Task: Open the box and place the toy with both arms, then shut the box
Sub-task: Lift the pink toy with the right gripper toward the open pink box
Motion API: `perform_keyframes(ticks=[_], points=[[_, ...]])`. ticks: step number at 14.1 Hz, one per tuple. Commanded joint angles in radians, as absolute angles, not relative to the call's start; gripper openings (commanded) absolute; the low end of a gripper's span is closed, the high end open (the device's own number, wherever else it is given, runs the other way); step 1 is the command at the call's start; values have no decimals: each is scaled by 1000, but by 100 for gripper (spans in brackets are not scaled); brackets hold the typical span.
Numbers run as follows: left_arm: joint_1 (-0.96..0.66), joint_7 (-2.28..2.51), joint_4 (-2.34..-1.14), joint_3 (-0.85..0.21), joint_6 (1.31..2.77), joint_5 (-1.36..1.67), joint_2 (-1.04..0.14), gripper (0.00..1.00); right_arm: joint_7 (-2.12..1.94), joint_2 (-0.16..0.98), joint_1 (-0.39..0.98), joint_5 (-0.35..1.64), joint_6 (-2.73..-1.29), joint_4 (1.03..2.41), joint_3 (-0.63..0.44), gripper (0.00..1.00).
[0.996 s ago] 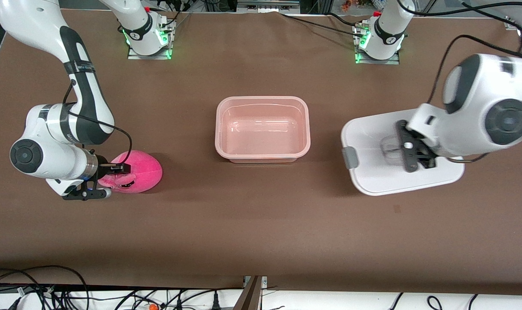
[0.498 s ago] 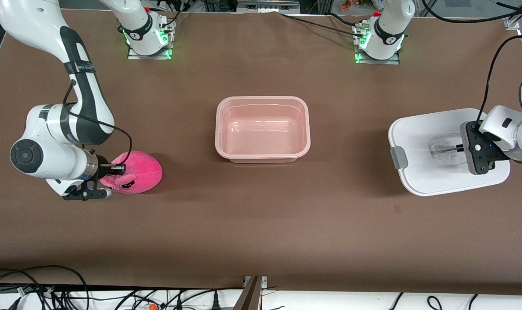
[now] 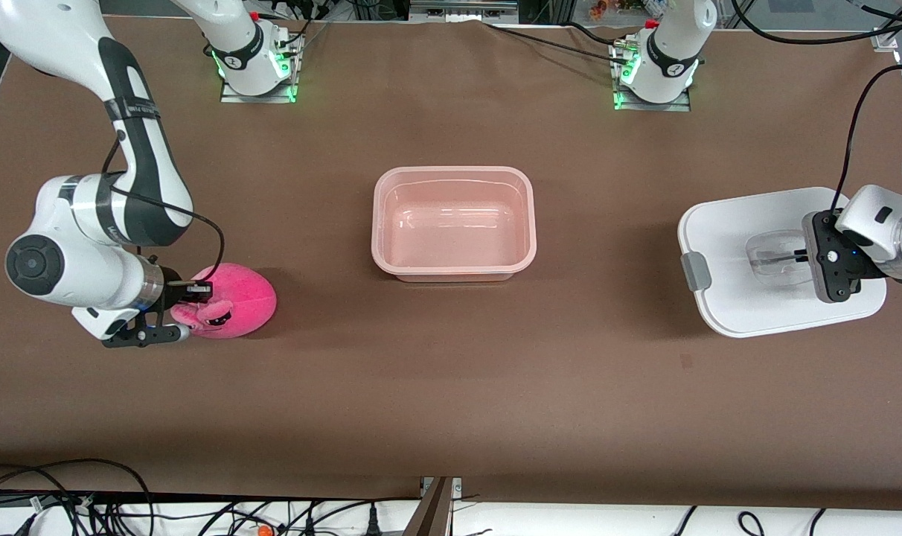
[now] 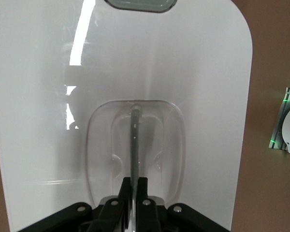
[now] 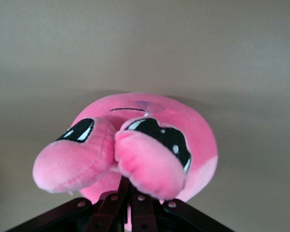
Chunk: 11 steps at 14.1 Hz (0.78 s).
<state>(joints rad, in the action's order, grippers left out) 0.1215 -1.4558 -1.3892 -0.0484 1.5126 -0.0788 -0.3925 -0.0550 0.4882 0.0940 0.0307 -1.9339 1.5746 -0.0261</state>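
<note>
At the right arm's end of the table, the right gripper is pinching the pink plush toy, its jaws closed narrowly on plush at the toy's face end; the fingertips are buried under two plush flaps in the right wrist view, so the exact contact point is hard to make out. The toy is resting on the brown table. At mid-table the pale pink tub of the box is standing open with nothing in it. Toward the left arm's end, the white lid is being held above the table, well apart from the tub, with one grey clip showing; the other clip is hidden. The left gripper is gripping the lid's clear recessed handle, jaws clamped thin on its central rib. The left arm's upper part is being cut off by the frame edge.
</note>
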Motion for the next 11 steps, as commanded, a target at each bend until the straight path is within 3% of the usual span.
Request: perform_keyframes(ticks=[1,6,11], points=[[126,-1485,-1388,-55,1508,-97,-388,0,-86,419,97,40,-1827,1546,-18,0],[126,-1485,-1387,-57,1508,-95,-388,0,-109,410,120,37,-1603,1359,64,0],[126,-1485,-1387,-57,1508,-95,-388,0,-104,414,300,35,-1468,1232,83,0]])
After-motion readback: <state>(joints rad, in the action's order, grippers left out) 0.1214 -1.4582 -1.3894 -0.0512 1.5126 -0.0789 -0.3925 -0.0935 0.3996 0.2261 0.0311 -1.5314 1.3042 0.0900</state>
